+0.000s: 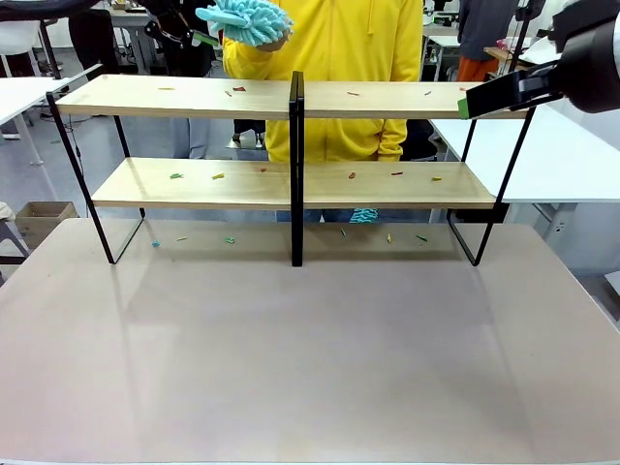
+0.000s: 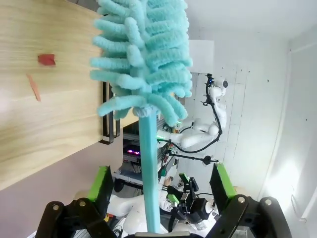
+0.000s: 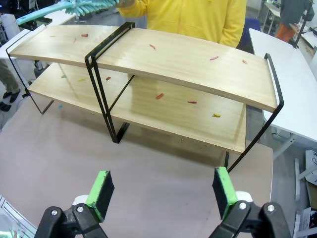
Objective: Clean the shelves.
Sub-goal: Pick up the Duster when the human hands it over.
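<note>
**Duster handle between my left fingers, nothing clamped**

Shelves (image 1: 194, 97) stand on the far part of the table (image 1: 310, 368), between me and a person (image 1: 329, 58) in a yellow top. Small coloured scraps (image 1: 176, 175) lie scattered on both wooden boards and on the tabletop under the lower one.

My left gripper (image 2: 161, 173) is up above the left half of the top board. Its jaws are wide apart, and the teal duster (image 2: 143, 54) runs up the middle of the gap, its handle clear of both green pads. The fluffy head sits above the fingertips, next to the edge of the board. From the front, the person's hand seems to be at the duster's head, though the fluff hides most of it, so I cannot tell how it is gripped.

My right gripper (image 3: 162, 178) hangs off the right end of the shelves, level with the top board. Its jaws are spread with nothing between them.
</note>
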